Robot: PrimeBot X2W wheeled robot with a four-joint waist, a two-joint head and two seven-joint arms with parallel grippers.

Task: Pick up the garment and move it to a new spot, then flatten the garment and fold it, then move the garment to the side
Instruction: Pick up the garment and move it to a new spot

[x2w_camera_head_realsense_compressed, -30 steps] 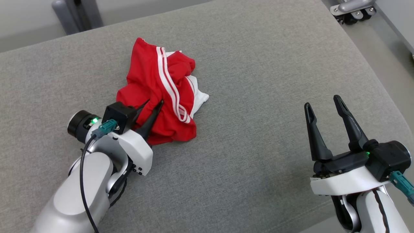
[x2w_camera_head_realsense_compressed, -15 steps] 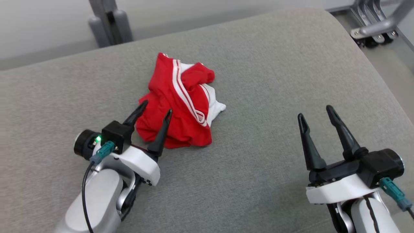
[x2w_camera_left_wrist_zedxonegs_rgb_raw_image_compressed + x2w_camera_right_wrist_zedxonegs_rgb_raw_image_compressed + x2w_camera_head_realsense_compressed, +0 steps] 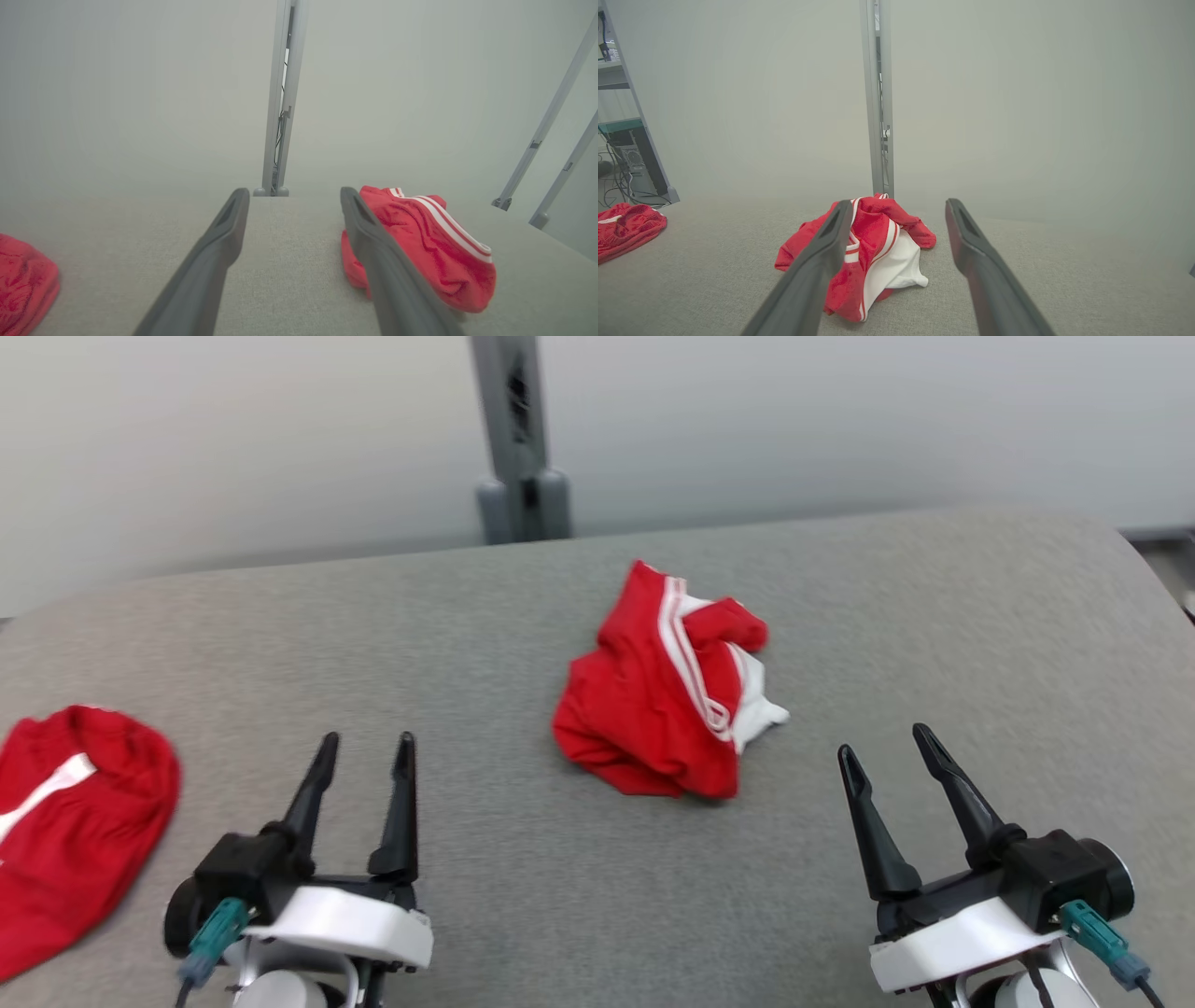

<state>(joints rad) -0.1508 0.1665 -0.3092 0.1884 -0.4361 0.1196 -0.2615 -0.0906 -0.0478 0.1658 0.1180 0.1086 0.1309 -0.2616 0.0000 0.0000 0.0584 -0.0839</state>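
While left claw [image 3: 367,739] and right claw [image 3: 882,741] stand spread and empty, garment [image 3: 653,709] lies crumpled ahead, clear of both; advise pinching opposite edges, then drawing outward flat.

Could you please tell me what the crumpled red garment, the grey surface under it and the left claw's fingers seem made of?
The crumpled red garment looks like soft matte sportswear fabric: it bunches in loose folds. The grey surface seems woven upholstery cloth, showing a fine flecked weave. The left claw has fingers of dark, dull material, probably hard plastic, though that is uncertain.
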